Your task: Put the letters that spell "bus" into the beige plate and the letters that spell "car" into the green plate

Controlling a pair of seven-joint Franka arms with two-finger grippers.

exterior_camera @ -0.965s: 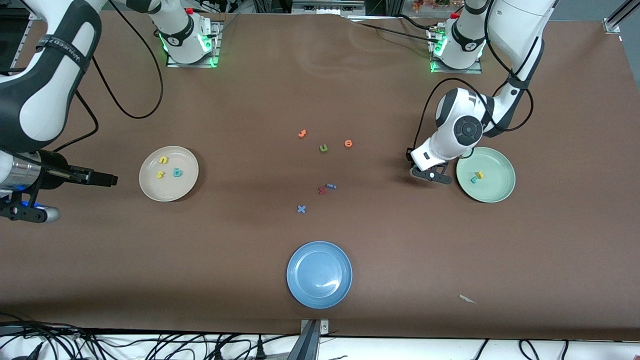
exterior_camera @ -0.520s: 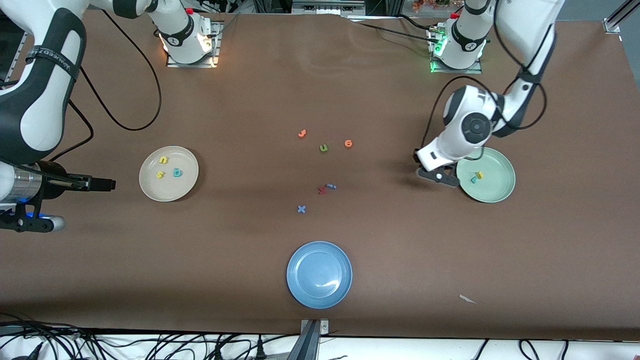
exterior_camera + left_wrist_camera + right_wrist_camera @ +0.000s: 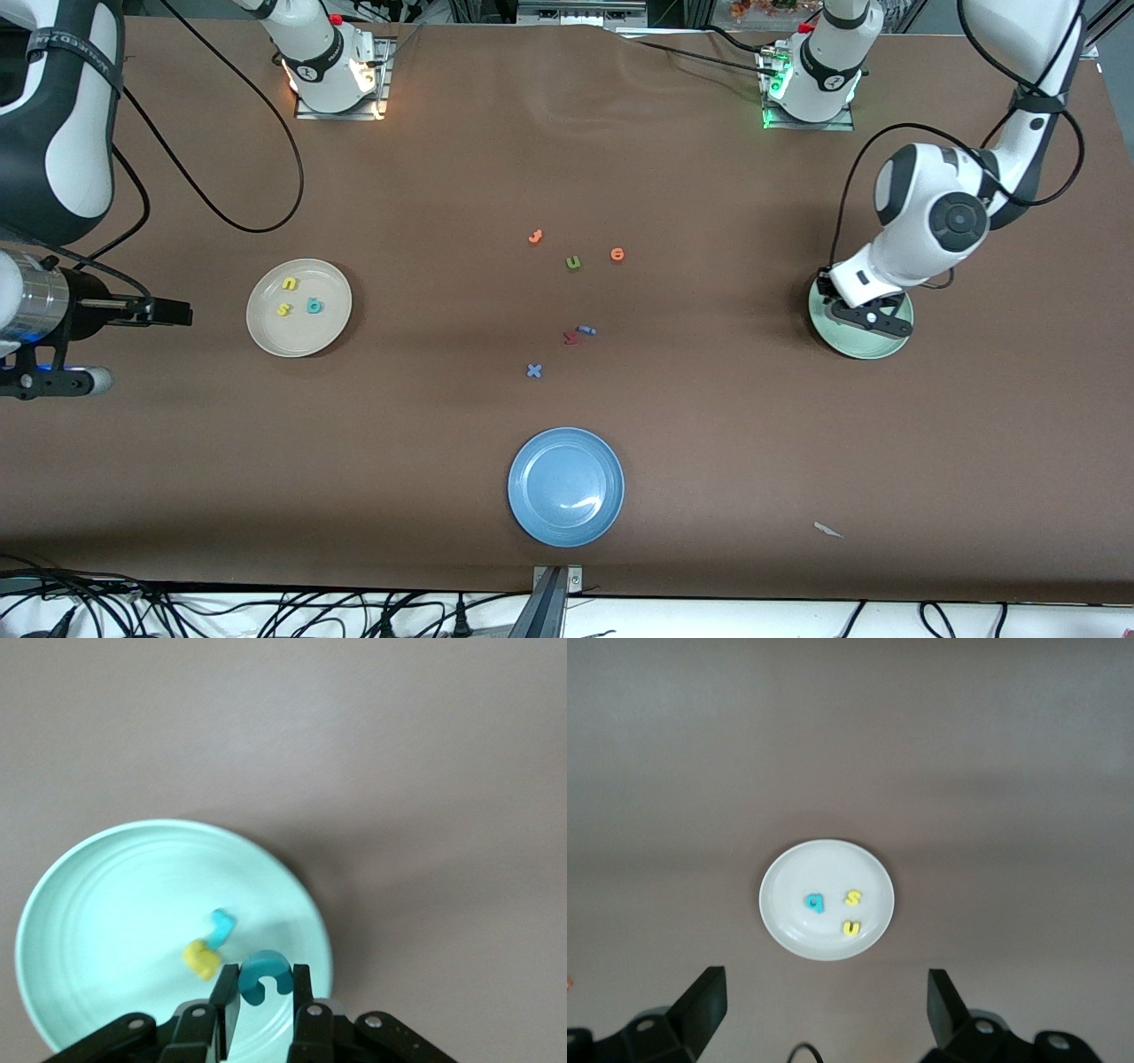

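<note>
My left gripper [image 3: 866,315] hangs low over the green plate [image 3: 852,345], shut on the teal "c" [image 3: 264,976], which sits between its fingers [image 3: 302,992]. On the plate beside it lie the teal "r" [image 3: 221,926] and the yellow "a" [image 3: 202,958]. The beige plate [image 3: 266,332] holds the yellow "u" [image 3: 289,283], the yellow "s" [image 3: 283,309] and the teal "b" [image 3: 313,306]. My right gripper [image 3: 166,312] waits open over bare table beside the beige plate, toward the right arm's end, with nothing between its fingers.
A blue plate [image 3: 566,486] stands near the front camera's edge. Mid-table lie loose letters: two orange [image 3: 535,236] [image 3: 617,254], an olive "u" [image 3: 573,262], a red one [image 3: 570,337], a blue one [image 3: 586,330] and a blue "x" [image 3: 533,370]. A white scrap [image 3: 828,530] lies nearer the front camera.
My left gripper has carried the teal "c" from beside the green plate to over it. My right gripper has drawn back a little toward its end of the table.
</note>
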